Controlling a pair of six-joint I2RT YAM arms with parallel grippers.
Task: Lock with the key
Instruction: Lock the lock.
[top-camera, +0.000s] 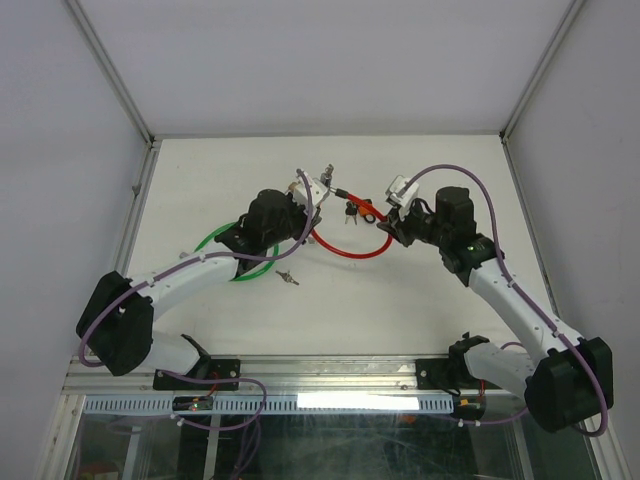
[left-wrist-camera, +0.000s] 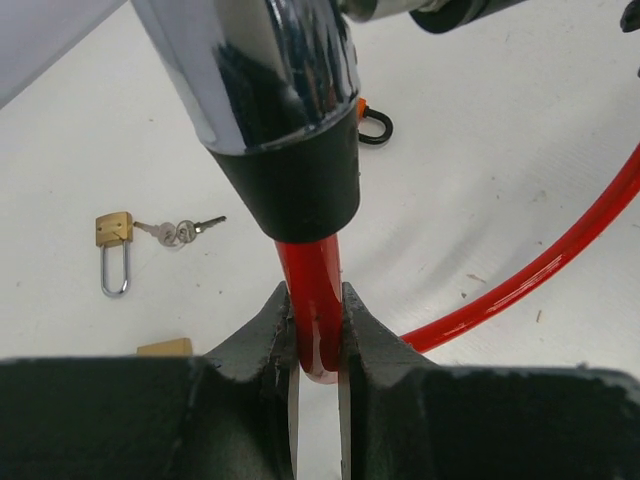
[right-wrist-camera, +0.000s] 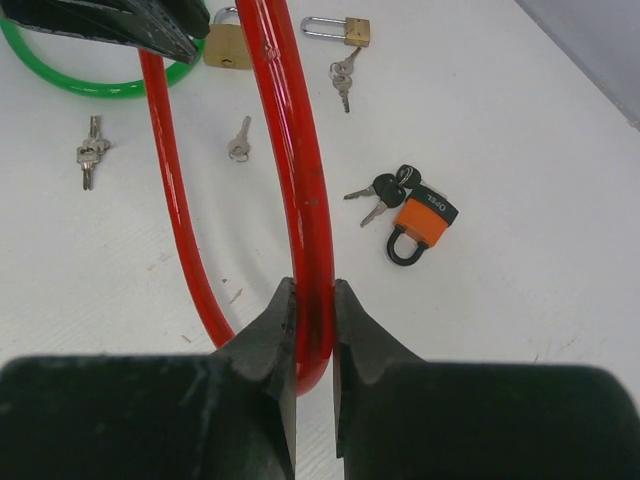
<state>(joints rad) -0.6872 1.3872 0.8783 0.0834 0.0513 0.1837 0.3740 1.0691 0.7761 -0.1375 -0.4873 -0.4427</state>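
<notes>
Left hand: dark ridged fingers clamped on the glossy red cable lock just below its black collar and chromed barrel. The right hand pinches another stretch of the same smooth round cable, whose loop curves down toward the white desk. Judged step: steadying the lock between both hands ahead of keying. The next move calls for one hand to let go, then a key seated square in the barrel and turned; whether the black-headed keys beside the orange padlock fit cannot be told.
</notes>
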